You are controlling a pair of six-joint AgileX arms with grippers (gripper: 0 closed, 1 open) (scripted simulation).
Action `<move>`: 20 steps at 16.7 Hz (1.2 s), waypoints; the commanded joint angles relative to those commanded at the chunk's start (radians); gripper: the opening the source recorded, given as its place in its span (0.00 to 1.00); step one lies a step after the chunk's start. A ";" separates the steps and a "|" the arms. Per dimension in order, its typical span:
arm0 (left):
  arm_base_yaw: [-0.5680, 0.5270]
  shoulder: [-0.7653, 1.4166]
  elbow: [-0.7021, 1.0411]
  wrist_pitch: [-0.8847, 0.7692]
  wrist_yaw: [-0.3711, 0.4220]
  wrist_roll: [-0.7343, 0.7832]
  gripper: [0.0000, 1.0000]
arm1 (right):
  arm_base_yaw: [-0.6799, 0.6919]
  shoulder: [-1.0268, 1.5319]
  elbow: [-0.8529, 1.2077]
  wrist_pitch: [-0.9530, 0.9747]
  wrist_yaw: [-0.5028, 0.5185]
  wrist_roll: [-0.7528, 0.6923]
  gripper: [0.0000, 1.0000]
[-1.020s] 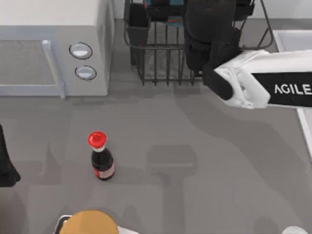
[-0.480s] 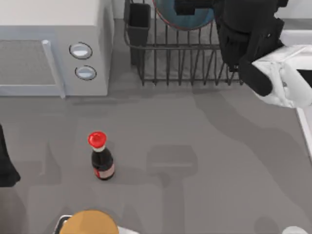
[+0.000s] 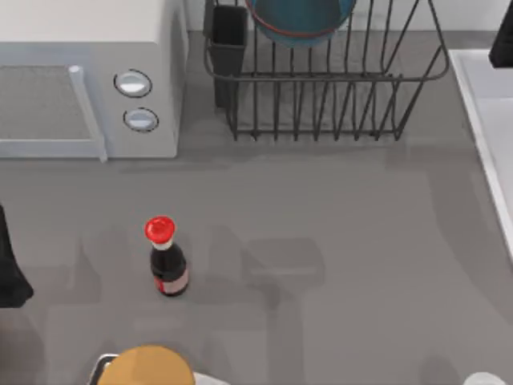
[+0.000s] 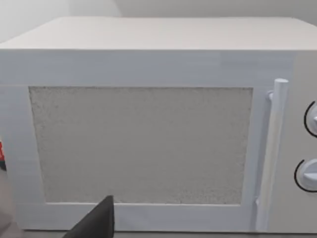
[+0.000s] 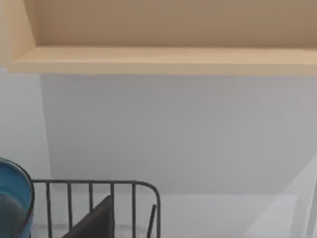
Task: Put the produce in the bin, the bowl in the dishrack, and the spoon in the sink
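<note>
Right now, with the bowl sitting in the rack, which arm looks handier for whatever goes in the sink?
Probably the right. It is at the table's right edge beside the sink, just past the dishrack holding the bowl; the left arm sits far left.

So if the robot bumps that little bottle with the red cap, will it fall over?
Probably. The bottle stands upright, tall and narrow on a small base, so a push near its red cap would likely tip it. Being round, it might then roll across the table.

grey table [image 3: 345,241] bears microwave [image 3: 88,72], dishrack [image 3: 321,96], and sauce bottle [image 3: 167,261].
</note>
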State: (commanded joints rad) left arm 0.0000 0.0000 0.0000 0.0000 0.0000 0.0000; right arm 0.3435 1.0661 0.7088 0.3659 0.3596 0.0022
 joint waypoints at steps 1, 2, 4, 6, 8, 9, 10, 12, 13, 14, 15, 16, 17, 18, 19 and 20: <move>0.000 0.000 0.000 0.000 0.000 0.000 1.00 | -0.033 -0.125 -0.075 -0.041 -0.034 -0.004 1.00; 0.000 0.000 0.000 0.000 0.000 0.000 1.00 | -0.066 -0.249 -0.150 -0.082 -0.069 -0.007 1.00; 0.000 0.000 0.000 0.000 0.000 0.000 1.00 | -0.131 -0.482 -0.294 -0.160 -0.137 -0.011 1.00; 0.000 0.000 0.000 0.000 0.000 0.000 1.00 | -0.194 -0.680 -0.426 -0.229 -0.203 -0.013 1.00; 0.000 0.000 0.000 0.000 0.000 0.000 1.00 | -0.250 -0.838 -0.539 -0.285 -0.262 -0.011 1.00; 0.000 0.000 0.000 0.000 0.000 0.000 1.00 | -0.275 -0.902 -0.585 -0.308 -0.287 -0.010 1.00; 0.000 0.000 0.000 0.000 0.000 0.000 1.00 | -0.296 -0.956 -0.624 -0.327 -0.310 -0.008 1.00; 0.000 0.000 0.000 0.000 0.000 0.000 1.00 | -0.328 -1.032 -0.681 -0.354 -0.343 -0.004 1.00; 0.000 0.000 0.000 0.000 0.000 0.000 1.00 | -0.338 -1.054 -0.699 -0.362 -0.354 -0.003 1.00; 0.000 0.000 0.000 0.000 0.000 0.000 1.00 | -0.343 -1.065 -0.708 -0.365 -0.359 -0.002 1.00; 0.000 0.000 0.000 0.000 0.000 0.000 1.00 | -0.344 -1.066 -0.709 -0.366 -0.360 -0.002 1.00; 0.000 0.000 0.000 0.000 0.000 0.000 1.00 | -0.344 -1.066 -0.709 -0.366 -0.360 -0.002 1.00; 0.000 0.000 0.000 0.000 0.000 0.000 1.00 | -0.344 -1.066 -0.709 -0.366 -0.360 -0.002 1.00; 0.000 0.000 0.000 0.000 0.000 0.000 1.00 | -0.344 -1.066 -0.709 -0.366 -0.360 -0.002 1.00; 0.000 0.000 0.000 0.000 0.000 0.000 1.00 | -0.341 -1.062 -0.707 -0.364 -0.358 -0.002 1.00; 0.000 0.000 0.000 0.000 0.000 0.000 1.00 | -0.341 -1.061 -0.706 -0.366 -0.358 -0.004 1.00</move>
State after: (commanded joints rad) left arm 0.0000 0.0000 0.0000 0.0000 0.0000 0.0000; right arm 0.0026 0.0051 0.0032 0.0003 0.0015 -0.0015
